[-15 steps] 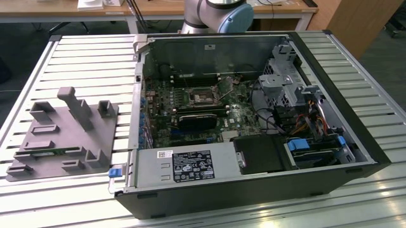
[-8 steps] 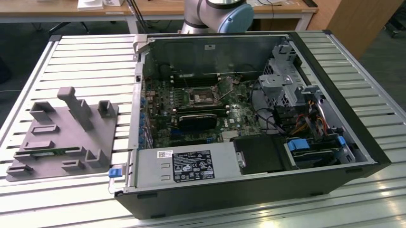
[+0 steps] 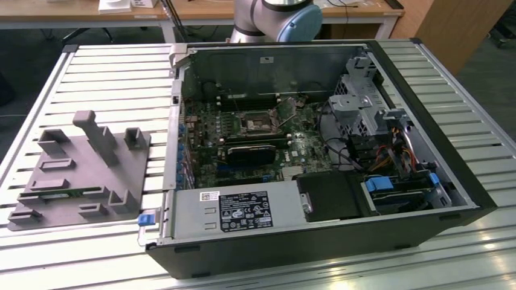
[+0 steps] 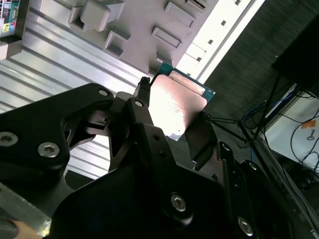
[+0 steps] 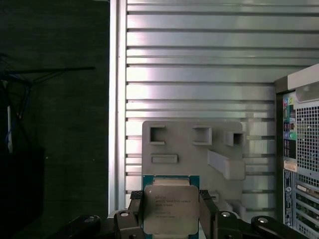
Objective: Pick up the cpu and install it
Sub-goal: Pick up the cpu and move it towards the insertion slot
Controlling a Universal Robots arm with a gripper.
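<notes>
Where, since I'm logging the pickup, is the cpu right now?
In both wrist views the cpu is clamped in the pincer, held over the slatted table near the grey fixture.

Slatted table bears a grey fixture and open computer case.

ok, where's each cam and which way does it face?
Exterior view: off the arm, high, looking down on case, fixture, table; arm behind case.
First wrist view: on the wrist, looking past gripper and cpu to fixture and table.
Second wrist view: on the wrist, along the fingers at the cpu.
Shared: both wrist views show the gripper shut on the cpu, fixture beyond.
</notes>
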